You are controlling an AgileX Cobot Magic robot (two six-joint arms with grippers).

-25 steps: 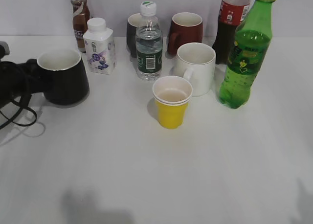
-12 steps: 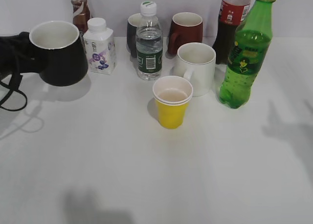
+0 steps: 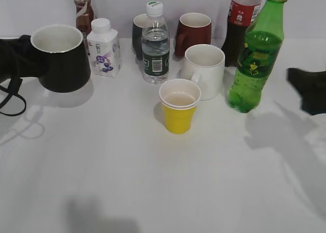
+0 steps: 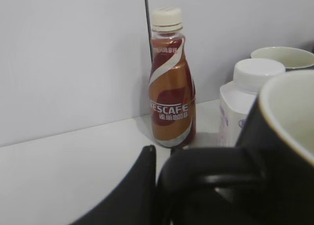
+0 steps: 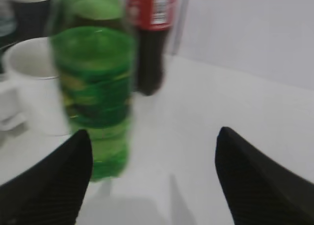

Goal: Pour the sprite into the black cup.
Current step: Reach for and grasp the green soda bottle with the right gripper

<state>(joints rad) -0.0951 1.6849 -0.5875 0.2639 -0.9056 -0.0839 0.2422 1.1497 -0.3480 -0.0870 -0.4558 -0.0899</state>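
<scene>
The sprite (image 3: 255, 55), a tall green bottle with a green cap, stands upright at the right of the table; it also shows blurred in the right wrist view (image 5: 95, 97). My right gripper (image 5: 154, 151) is open and empty, just right of the bottle and apart from it; it enters the exterior view at the right edge (image 3: 308, 88). The black cup (image 3: 61, 57), with a white inside, is lifted off the table at the left. My left gripper (image 3: 23, 57) is shut on its black handle (image 4: 211, 171).
Behind stand a Nescafe bottle (image 4: 169, 82), a white carton (image 3: 103, 49), a clear water bottle (image 3: 155, 45), a dark mug (image 3: 138, 32), a dark red mug (image 3: 193, 32) and a cola bottle (image 3: 239, 27). A white mug (image 3: 204, 70) and a yellow paper cup (image 3: 178, 107) stand in the middle.
The left gripper lifted the black cup off the table and now holds it steady. The right gripper has come into the exterior view from the right edge, toward the sprite.
</scene>
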